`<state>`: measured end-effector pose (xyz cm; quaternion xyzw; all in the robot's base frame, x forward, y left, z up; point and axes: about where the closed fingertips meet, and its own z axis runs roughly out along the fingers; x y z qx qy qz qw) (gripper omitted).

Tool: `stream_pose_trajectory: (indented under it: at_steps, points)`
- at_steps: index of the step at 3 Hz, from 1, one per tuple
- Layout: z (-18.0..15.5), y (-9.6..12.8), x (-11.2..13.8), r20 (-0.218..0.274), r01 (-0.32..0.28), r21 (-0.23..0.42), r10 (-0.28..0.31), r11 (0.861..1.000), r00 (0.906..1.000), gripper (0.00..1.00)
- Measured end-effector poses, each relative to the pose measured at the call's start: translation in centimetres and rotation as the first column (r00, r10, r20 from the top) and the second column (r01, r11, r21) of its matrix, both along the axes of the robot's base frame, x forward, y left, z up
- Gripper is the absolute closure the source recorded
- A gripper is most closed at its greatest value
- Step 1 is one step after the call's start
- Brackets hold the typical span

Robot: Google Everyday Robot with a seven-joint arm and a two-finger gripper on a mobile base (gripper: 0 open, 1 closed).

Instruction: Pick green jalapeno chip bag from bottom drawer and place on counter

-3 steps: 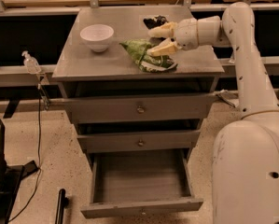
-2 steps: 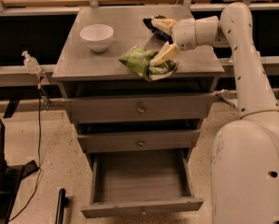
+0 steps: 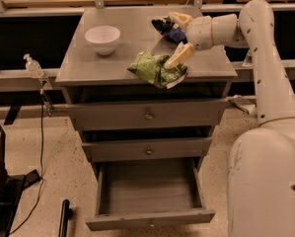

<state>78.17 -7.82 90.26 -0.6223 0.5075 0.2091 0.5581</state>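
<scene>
The green jalapeno chip bag (image 3: 154, 69) lies at the tabletop's (image 3: 102, 65) front edge, the open bottom drawer (image 3: 147, 189) is empty, and my hand (image 3: 180, 37) beside it is spread wide, gripping nothing, so I judge only withdrawing remains.

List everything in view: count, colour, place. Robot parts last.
green jalapeno chip bag: one, green, at the counter's front edge.
counter: one, grey, top of the drawer cabinet.
bowl: one, white, back left of the counter.
dark snack bag: one, dark blue, back right of the counter.
bottom drawer: one, grey, pulled open.
upper drawers: two, grey, shut.
bottle: one, clear, left of the cabinet.
arm: one, white, reaching in from the right.
hand: one, cream, open above the counter, lower finger over the green bag.
</scene>
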Motion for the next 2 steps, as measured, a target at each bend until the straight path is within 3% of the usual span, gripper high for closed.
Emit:
stream_pose_trajectory:
  at_steps: [2]
  points:
    - [1.39,-0.53,0.29,0.023,0.048,-0.032,-0.047,0.998,0.9986,0.00]
